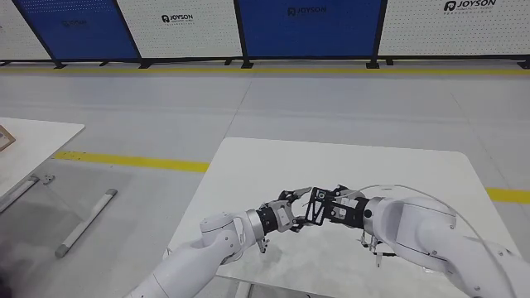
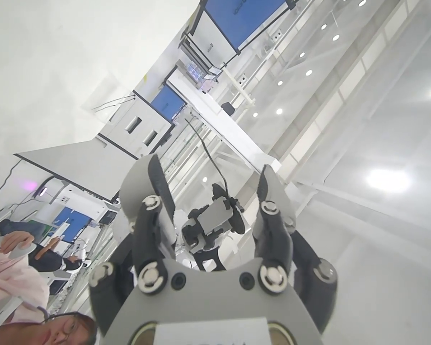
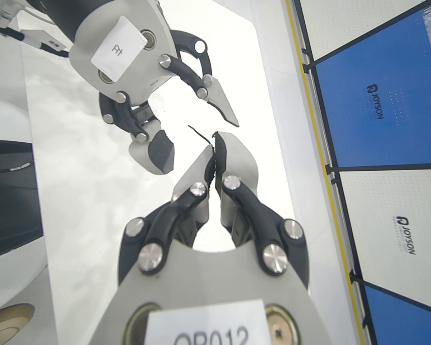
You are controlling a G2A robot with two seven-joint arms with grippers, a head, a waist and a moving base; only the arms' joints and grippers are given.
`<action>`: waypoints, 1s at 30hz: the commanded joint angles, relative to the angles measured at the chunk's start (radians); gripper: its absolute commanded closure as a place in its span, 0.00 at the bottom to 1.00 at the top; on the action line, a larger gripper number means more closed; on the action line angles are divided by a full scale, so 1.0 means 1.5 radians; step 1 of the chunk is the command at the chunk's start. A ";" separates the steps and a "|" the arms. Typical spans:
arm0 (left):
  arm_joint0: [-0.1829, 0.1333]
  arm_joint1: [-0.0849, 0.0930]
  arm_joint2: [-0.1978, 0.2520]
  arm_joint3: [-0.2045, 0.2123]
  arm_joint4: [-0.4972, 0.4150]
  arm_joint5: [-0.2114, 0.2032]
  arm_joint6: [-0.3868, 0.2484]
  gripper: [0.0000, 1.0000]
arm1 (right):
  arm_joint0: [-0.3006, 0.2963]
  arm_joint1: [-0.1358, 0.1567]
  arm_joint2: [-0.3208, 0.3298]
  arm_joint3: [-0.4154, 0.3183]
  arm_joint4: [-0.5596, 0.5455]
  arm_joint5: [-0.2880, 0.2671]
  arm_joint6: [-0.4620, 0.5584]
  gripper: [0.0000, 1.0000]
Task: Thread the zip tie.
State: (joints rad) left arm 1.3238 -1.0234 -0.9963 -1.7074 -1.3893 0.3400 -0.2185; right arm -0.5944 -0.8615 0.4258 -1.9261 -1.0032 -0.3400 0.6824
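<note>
Both arms meet above the near half of the white table (image 1: pixel 373 165). My right gripper (image 3: pixel 213 141) is shut on a thin black zip tie (image 3: pixel 198 133), and a short pointed end sticks out past its fingertips. That end lies in the gap between the spread fingers of my left gripper (image 3: pixel 197 137), which is open and touches nothing. In the left wrist view my left gripper (image 2: pixel 212 174) stands open, facing the right gripper (image 2: pixel 215 217), from which the zip tie (image 2: pixel 206 152) trails off as a long black strand. From above, the left gripper (image 1: pixel 307 206) and right gripper (image 1: pixel 318 207) are nearly tip to tip.
The table's far edge (image 1: pixel 348 139) and left edge (image 1: pixel 199 190) border open grey floor with a yellow line (image 1: pixel 132 161). A second white table (image 1: pixel 33 145) stands at the left. Blue and white panels (image 1: pixel 306 12) line the back.
</note>
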 commanded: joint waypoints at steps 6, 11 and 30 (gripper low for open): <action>0.003 -0.002 -0.004 0.000 0.001 0.000 -0.003 0.83 | 0.000 0.000 0.000 0.000 0.000 0.000 0.000 1.00; 0.005 -0.004 -0.006 0.000 0.003 0.000 -0.005 0.99 | 0.000 0.000 0.000 0.000 0.000 0.000 0.000 1.00; 0.007 -0.006 -0.010 0.001 0.012 -0.005 0.004 1.00 | -0.030 0.002 0.027 -0.003 -0.002 0.000 -0.012 0.00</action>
State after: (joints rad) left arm 1.3341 -1.0327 -1.0087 -1.7061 -1.3786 0.3386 -0.2182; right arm -0.6343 -0.8600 0.4582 -1.9286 -1.0106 -0.3400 0.6672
